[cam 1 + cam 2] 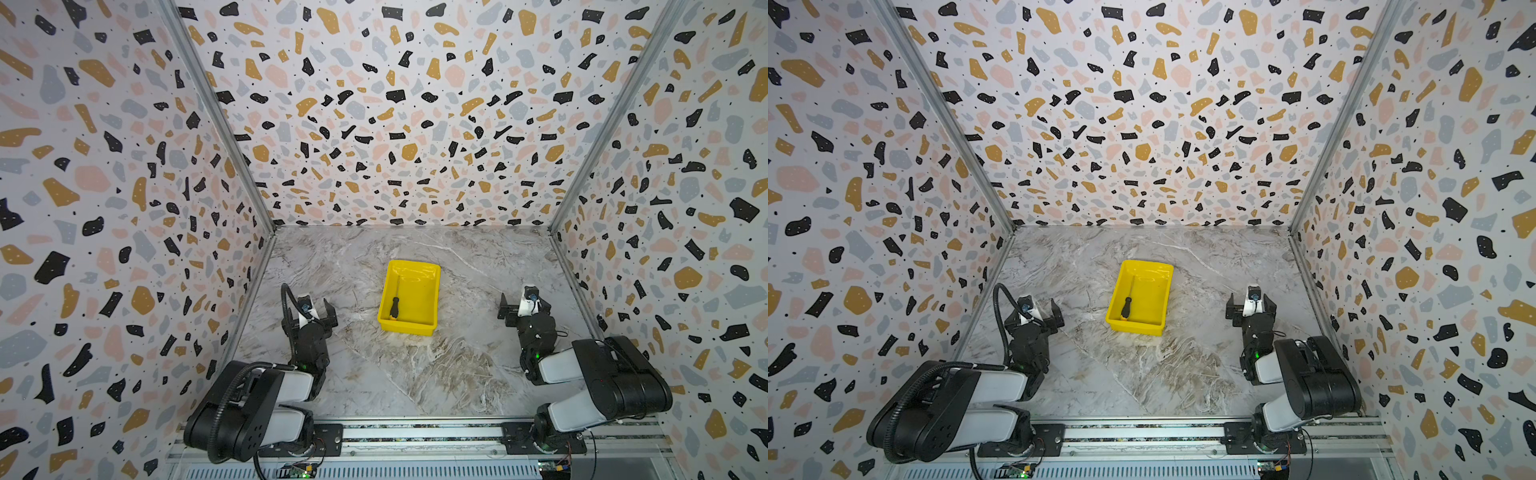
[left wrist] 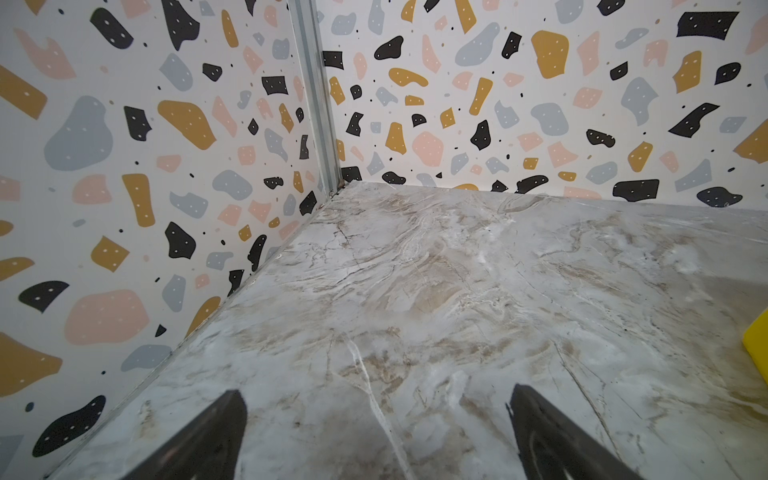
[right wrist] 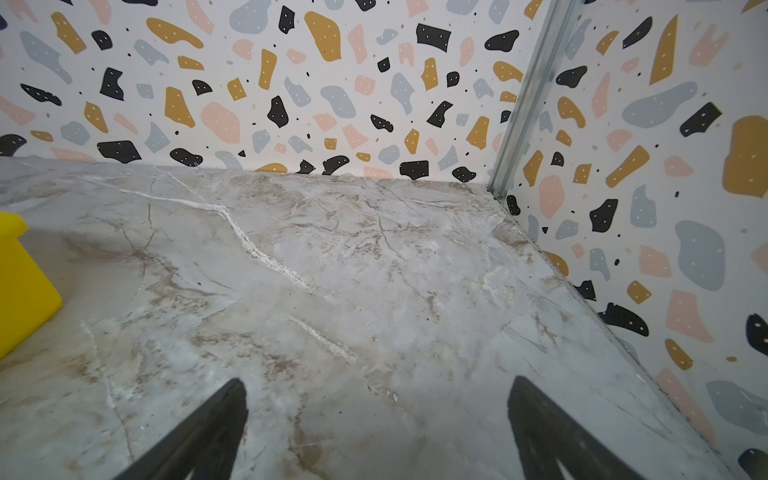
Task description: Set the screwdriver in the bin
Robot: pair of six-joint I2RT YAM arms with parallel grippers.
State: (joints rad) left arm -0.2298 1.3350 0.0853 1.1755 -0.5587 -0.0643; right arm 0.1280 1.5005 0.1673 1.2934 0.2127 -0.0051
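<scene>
I find the screwdriver (image 1: 394,306) lying inside the bin (image 1: 428,328) along its left wall, mid-surface. Left gripper (image 1: 318,314) and right gripper (image 1: 524,305) flank the bin, well apart from it, jaws apart and empty.

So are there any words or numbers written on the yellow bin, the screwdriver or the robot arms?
None can be read.
The bin: plain yellow, no writing shows.
The screwdriver: too small to tell any marking.
The left gripper and right gripper: each has a small round blue mark near the wrist camera, too blurred to read.
</scene>
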